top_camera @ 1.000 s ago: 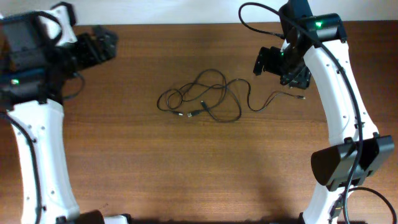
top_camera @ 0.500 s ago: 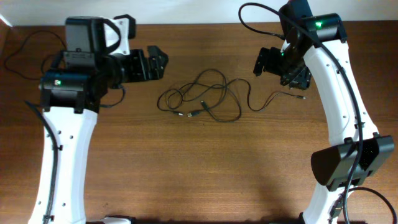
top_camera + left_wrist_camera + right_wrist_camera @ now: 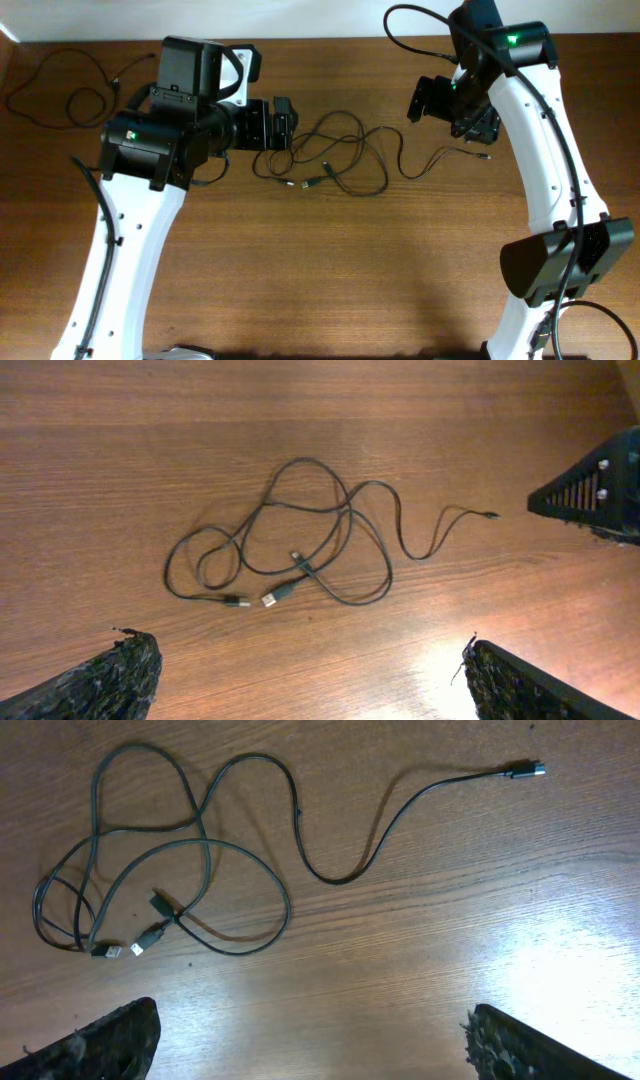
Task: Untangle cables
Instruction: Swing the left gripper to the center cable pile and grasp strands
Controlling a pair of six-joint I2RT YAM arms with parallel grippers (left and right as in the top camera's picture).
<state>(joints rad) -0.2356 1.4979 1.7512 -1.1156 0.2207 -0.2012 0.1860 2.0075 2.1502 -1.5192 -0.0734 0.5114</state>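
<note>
Tangled cables [image 3: 300,564] lie looped at the frame's upper centre on the desk [image 3: 330,270]. The left fingers [image 3: 120,680] and right fingers [image 3: 110,1045], both spread wide and empty, hover on either side of the knot, probably positioned to pull strands in opposite directions.

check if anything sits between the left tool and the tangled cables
Nothing visible does. The left tool hangs open over the left edge of the cables. In the left wrist view only bare table shows between its fingers and the tangle.
</note>
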